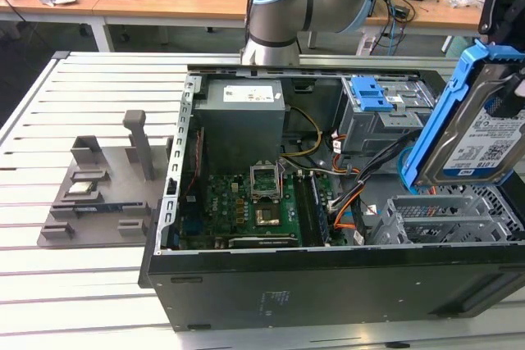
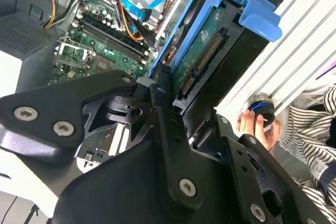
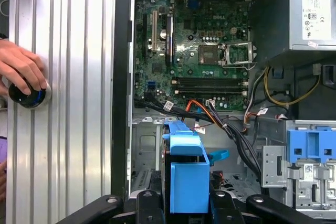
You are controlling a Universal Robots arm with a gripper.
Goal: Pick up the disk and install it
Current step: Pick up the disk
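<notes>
Here, jaws hold the disk point(image 1: 480, 133) tilted aloft.

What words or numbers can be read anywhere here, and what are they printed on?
No text reads clearly enough to quote.
On the disk, held in the pincer, the blue-and-white label: barcodes and print, too small.
On the power supply, the white label: too small.
On the grey metal cage, the small sticker: too small.

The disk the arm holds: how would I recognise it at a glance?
Find the open black computer case. Above its end on the exterior view's right hangs the disk, tilted, in the gripper. Unlike the blue latch inside, it has a silver labelled face.
</notes>
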